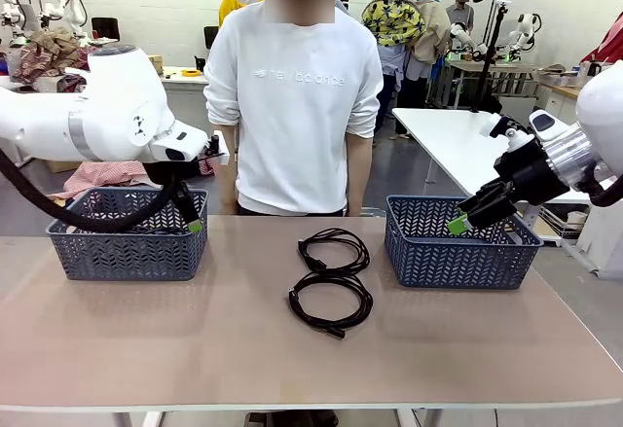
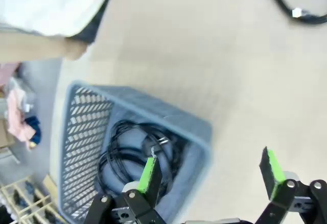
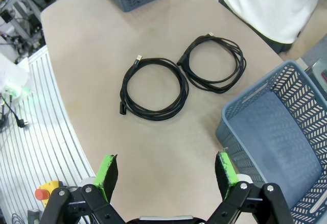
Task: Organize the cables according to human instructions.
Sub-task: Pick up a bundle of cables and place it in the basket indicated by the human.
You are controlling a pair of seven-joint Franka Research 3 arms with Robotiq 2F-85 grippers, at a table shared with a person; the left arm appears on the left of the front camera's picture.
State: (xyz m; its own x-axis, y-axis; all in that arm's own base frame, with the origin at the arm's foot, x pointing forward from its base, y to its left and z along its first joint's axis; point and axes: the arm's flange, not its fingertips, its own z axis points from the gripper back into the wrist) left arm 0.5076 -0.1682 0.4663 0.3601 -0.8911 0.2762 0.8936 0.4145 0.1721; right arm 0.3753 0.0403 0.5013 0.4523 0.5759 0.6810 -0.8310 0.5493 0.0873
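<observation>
Counted two black cables lying flat at the middle of the table point(image 1: 146, 349). Far coil point(image 3: 212, 87) toward the table's far edge, near coil point(image 3: 183, 90) just beside it toward the table's robot-side edge. Rings touching or a hair apart, cannot tell which. Plug ends visible on both.

Found more black cord point(image 2: 117, 155) coiled inside the left basket point(image 1: 127, 247), set toward the table's far left. Cannot tell the number of coils in there.

Noted the right basket point(image 1: 458, 257) toward the table's far right, level with the other basket.

Left gripper point(image 2: 210, 168): hanging above the table's left part, straddling the left basket's wall on the side toward the robot. One green pad point(image 2: 149, 175) over the basket's inside, the other over bare tabletop. Jaws spread wide, nothing between them.

Right gripper point(image 3: 166, 169): above the table's right part, at the right basket's side facing the robot. Fingers fully apart, holding nothing.

Person point(image 1: 292, 87) in a white sweatshirt standing at the table's far edge, mid-width.
</observation>
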